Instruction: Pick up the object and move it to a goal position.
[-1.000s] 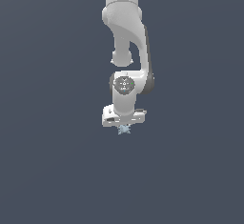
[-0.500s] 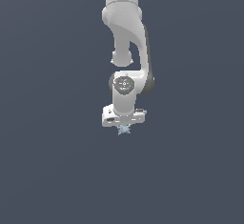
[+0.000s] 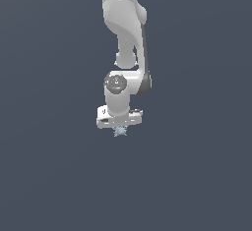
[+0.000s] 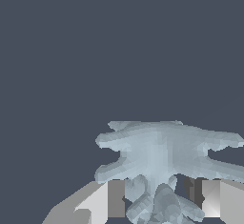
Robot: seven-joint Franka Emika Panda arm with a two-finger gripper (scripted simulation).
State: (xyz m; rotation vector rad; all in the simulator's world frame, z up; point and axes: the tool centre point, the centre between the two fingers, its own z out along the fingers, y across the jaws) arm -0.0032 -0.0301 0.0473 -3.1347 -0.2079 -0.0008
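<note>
The object (image 3: pixel 119 131) is a tiny pale blue-grey jagged lump that sticks out just under my white gripper (image 3: pixel 119 126) in the exterior view. In the wrist view the object (image 4: pixel 162 147) fills the space between my two fingers (image 4: pixel 107 200), with spiky arms spreading past them on both sides. My gripper (image 4: pixel 159 206) is shut on its lower part. No goal marker shows in either view.
The ground (image 3: pixel 197 176) is a plain dark blue-grey surface with no other objects, edges or containers in view. The white arm (image 3: pixel 123 23) comes down from the top of the exterior view.
The arm and gripper have shifted slightly toward the exterior view's left, and the object has moved with them. The grip looks unchanged.
</note>
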